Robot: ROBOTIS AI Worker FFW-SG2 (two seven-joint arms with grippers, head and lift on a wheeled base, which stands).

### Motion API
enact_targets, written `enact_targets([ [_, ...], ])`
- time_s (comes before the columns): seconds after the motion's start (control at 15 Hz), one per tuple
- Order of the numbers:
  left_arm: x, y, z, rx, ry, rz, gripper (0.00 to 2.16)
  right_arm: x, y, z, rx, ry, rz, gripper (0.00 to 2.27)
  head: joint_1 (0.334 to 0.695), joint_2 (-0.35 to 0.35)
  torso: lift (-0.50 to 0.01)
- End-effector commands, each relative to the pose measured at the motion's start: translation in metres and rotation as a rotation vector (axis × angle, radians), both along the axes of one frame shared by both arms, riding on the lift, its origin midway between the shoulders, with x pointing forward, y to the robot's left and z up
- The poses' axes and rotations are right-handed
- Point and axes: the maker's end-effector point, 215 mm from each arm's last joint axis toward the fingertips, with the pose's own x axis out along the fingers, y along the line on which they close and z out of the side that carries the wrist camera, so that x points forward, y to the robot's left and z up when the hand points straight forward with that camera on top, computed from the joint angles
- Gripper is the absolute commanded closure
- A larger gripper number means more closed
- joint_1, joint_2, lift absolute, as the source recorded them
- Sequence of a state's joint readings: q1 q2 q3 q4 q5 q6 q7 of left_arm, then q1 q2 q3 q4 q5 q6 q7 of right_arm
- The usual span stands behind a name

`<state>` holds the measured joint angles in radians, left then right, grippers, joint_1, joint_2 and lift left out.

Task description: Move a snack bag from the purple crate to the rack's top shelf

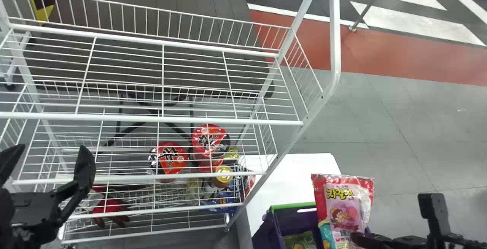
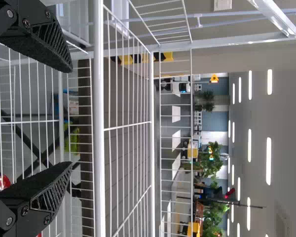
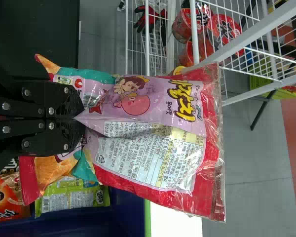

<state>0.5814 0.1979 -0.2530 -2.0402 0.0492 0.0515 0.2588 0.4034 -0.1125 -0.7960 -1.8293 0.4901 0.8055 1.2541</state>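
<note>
1. A pink-and-red snack bag (image 3: 148, 108) juts forward from the right gripper (image 3: 79, 117), whose jaws are clamped on its near end, beside the purple crate's (image 1: 293, 205) right edge. The step in hand looks to be carrying it clear of the crate.
2. A firm, steady pinch matters here: the film creases at the jaws, and the free far end may swing or sag. The bag is best raised well above the crate's green rim before any sideways travel.
3. The goal, the top shelf (image 1: 190, 119) of the white wire rack (image 1: 335, 24), lies to the left and higher. The bag needs to pass over the shelf's near rail, clear of the right-end post, then settle flat behind that rail before release; a low approach could snag the wrapper.
4. The left gripper (image 1: 51, 148) waits by the rack's near left side, jaws wide apart.
5. The crate stands by the near end of the white bench (image 1: 289, 180), with a green packet (image 3: 74, 195) and an orange packet (image 3: 7, 195) inside.
6. Lower tiers of the rack bear red noodle tubs (image 1: 210, 140) and, near the bottom left corner, red-and-black gloves (image 1: 110, 208).
</note>
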Motion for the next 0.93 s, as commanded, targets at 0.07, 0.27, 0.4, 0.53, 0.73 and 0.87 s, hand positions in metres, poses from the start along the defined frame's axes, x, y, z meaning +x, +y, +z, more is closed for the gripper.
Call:
enact_targets([
  [0.07, 0.0, 0.001, 0.0, 0.0, 0.0, 0.002, 0.16, 0.001, 0.002, 0.002, 0.007, -0.009, 0.009, 2.26, 0.695, -0.35, -0.065],
  [0.27, 0.0, 0.002, -0.001, -0.001, 0.002, 0.003, 0.16, 0.003, 0.003, 0.006, 0.013, -0.016, 0.012, 2.26, 0.695, -0.35, -0.053],
  [0.4, 0.001, 0.004, 0.002, -0.004, -0.003, 0.007, 0.16, 0.006, 0.005, 0.01, 0.012, -0.024, 0.017, 2.26, 0.695, -0.35, -0.044],
  [0.53, 0.001, 0.008, 0.002, 0.0, -0.004, 0.01, 0.16, 0.007, 0.007, 0.01, 0.015, -0.028, 0.02, 2.26, 0.695, -0.35, -0.037],
  [0.73, 0.002, 0.008, 0.003, -0.001, -0.005, 0.01, 0.16, 0.01, 0.01, 0.017, 0.015, -0.04, 0.027, 2.26, 0.695, -0.35, -0.025],
  [0.87, 0.002, 0.008, 0.004, -0.003, -0.006, 0.009, 0.16, 0.011, 0.01, 0.02, 0.017, -0.044, 0.029, 2.26, 0.695, -0.35, -0.017],
])
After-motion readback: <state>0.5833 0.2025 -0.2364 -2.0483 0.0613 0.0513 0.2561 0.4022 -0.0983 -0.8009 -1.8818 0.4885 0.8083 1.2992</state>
